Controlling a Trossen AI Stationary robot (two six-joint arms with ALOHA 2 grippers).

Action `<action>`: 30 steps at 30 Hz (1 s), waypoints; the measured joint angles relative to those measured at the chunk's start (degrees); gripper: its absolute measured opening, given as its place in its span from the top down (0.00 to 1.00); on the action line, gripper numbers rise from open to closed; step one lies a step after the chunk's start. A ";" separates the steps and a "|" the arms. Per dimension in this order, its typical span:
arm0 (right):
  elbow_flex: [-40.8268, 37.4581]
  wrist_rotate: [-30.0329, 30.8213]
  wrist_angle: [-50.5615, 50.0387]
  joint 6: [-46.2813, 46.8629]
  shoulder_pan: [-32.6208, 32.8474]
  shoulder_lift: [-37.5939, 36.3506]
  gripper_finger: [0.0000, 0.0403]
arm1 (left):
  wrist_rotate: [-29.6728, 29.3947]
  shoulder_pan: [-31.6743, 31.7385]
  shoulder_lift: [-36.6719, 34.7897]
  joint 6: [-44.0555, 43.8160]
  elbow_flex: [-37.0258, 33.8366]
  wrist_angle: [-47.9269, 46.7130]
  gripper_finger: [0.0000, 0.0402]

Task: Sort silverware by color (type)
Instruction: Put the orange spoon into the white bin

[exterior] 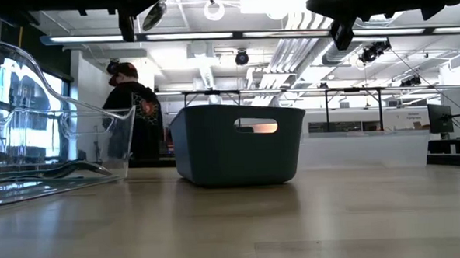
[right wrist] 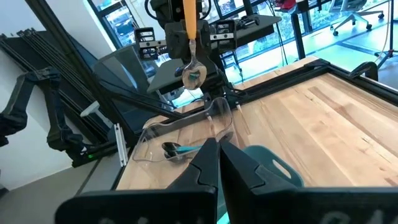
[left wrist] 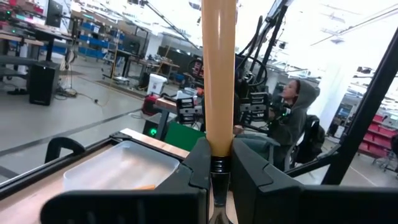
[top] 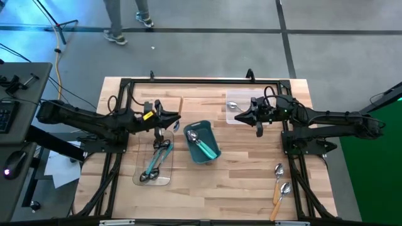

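Orange-handled spoon (left wrist: 219, 74) hanging clamped in left gripper (left wrist: 217, 163), above clear tray (top: 154, 164) holding teal spoons (top: 155, 162); teal bin (top: 201, 142) lying beside; right gripper (top: 240, 117) hovering clenched, empty, over wooden table (top: 239, 169).

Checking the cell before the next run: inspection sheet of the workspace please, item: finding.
Surface: wooden table, teal bin in the middle.
Job's things: teal-handled spoons in the teal bin and in the clear tray on the left; two orange-handled spoons loose near the right front; one spoon in the far clear tray.
Clutter: nothing seen.
Grippers: left gripper shut on an orange-handled spoon, held above the table; right gripper shut, empty, over the far right.
Cables: yellow cable on the floor, far left.
Surroundings: a person beyond the table; another seated person; legs on the floor.
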 joint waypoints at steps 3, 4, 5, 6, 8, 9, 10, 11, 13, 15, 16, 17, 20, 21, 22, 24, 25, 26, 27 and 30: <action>0.00 0.00 0.20 0.34 0.00 0.00 1.00 | 0.04 0.00 0.00 0.51 0.01 -0.05 0.96; 0.00 0.00 0.76 1.21 0.02 0.06 1.00 | 0.04 0.00 -0.02 0.68 0.02 -0.20 0.96; 0.00 0.00 1.77 2.18 0.04 0.35 1.00 | 0.04 0.00 -0.02 0.92 0.04 -0.44 0.96; 0.00 0.00 2.97 3.01 0.31 0.84 1.00 | 0.00 0.10 -0.02 1.06 0.04 -0.63 0.96; 0.00 0.17 5.19 3.56 1.23 2.27 1.00 | -0.06 0.56 -0.02 1.37 0.04 -0.81 0.96; 0.00 0.13 6.90 3.42 1.95 3.30 1.00 | -0.08 0.80 -0.02 1.40 0.04 -0.84 0.96; 0.00 0.12 8.58 3.09 2.70 4.47 1.00 | -0.09 0.97 -0.02 1.42 0.04 -0.89 0.96; 0.00 0.36 10.29 2.68 3.42 5.71 1.00 | -0.09 1.20 -0.02 1.44 0.04 -0.90 0.96; 0.00 2.60 14.81 1.84 4.94 8.62 1.00 | 0.16 1.57 -0.02 1.44 0.09 -0.90 0.96; 0.00 5.85 20.19 1.42 6.10 11.53 1.00 | 0.38 1.57 0.43 1.44 0.13 -0.77 0.96; 0.00 7.29 23.38 1.38 6.55 13.12 1.00 | 0.58 1.57 0.81 1.55 0.15 -0.87 0.96; 0.00 8.28 26.33 1.40 6.89 14.59 1.00 | 0.59 1.57 1.22 1.89 0.15 -1.07 0.96; 0.26 8.87 34.46 1.57 7.47 18.90 1.00 | 1.49 1.57 3.64 1.57 0.56 -0.90 0.96; 1.04 8.86 35.44 2.03 7.66 20.27 1.00 | 2.09 1.57 4.76 1.07 1.00 -1.01 0.96; 1.99 8.81 35.46 2.56 7.80 21.50 1.00 | 2.74 1.57 5.82 0.73 1.61 -1.09 0.96; 4.50 8.10 34.19 3.03 7.82 23.87 1.00 | 4.55 1.59 8.27 0.59 3.24 -0.75 0.96; 5.97 7.57 33.45 3.35 7.82 25.18 1.00 | 5.36 1.57 9.33 0.59 4.00 -0.81 0.96; 7.43 7.46 32.44 3.39 7.80 26.38 1.00 | 5.85 1.57 10.61 0.90 4.78 -0.81 0.96; 8.84 7.45 31.54 3.23 7.80 27.52 1.00 | 6.29 1.57 11.95 1.54 5.68 -0.44 0.96; 12.91 7.65 29.31 1.70 7.73 30.23 1.00 | 6.48 1.74 14.69 3.80 7.70 -0.19 0.96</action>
